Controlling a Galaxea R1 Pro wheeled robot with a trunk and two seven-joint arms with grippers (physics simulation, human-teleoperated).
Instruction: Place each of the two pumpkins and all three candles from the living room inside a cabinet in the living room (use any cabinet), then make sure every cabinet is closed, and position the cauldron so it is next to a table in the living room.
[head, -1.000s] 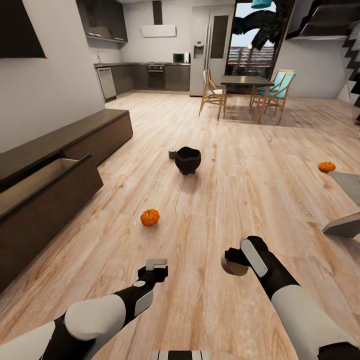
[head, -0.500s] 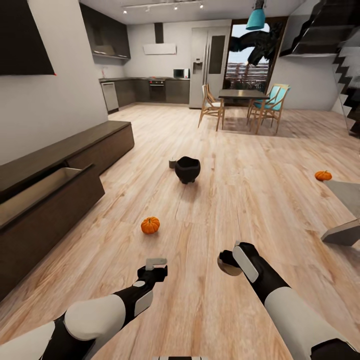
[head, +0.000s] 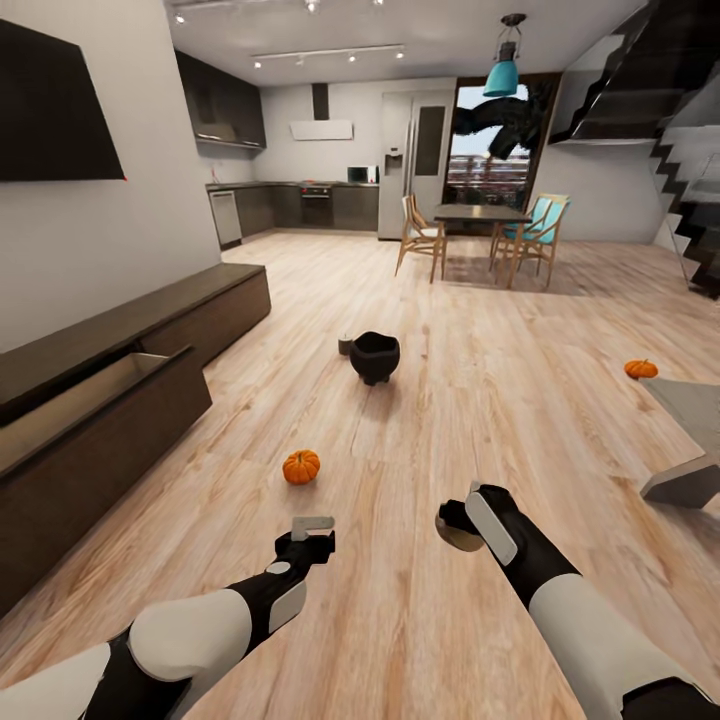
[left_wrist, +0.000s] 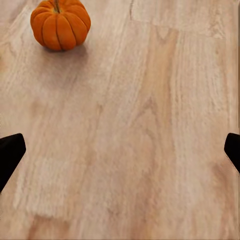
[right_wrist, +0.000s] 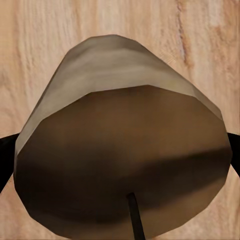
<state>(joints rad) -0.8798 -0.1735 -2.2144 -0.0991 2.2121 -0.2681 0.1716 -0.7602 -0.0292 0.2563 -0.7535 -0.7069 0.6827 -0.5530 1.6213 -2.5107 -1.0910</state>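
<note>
A brown candle (right_wrist: 122, 135) is held in my right gripper (head: 458, 528), which is shut on it low over the plank floor. My left gripper (head: 312, 526) is open and holds nothing, its dark fingertips (left_wrist: 10, 155) wide apart above bare floor. One orange pumpkin (head: 301, 466) (left_wrist: 60, 23) lies on the floor just ahead of the left gripper. A second pumpkin (head: 641, 369) sits far right, beside the grey table (head: 690, 425). The black cauldron (head: 374, 356) stands mid-floor, with a small candle (head: 345, 344) beside it. The dark cabinet (head: 120, 420) runs along the left wall with one drawer pulled open.
A black TV (head: 55, 110) hangs on the left wall above the cabinet. Beyond the cauldron stand a dining table with chairs (head: 480, 235) and a kitchen. Stairs (head: 690, 200) rise at the far right. Open plank floor lies between me and the cabinet.
The head view has tilted upward, so everything sits lower in the picture and more ceiling shows. The right arm has drawn slightly in with the candle; the left arm holds its pose.
</note>
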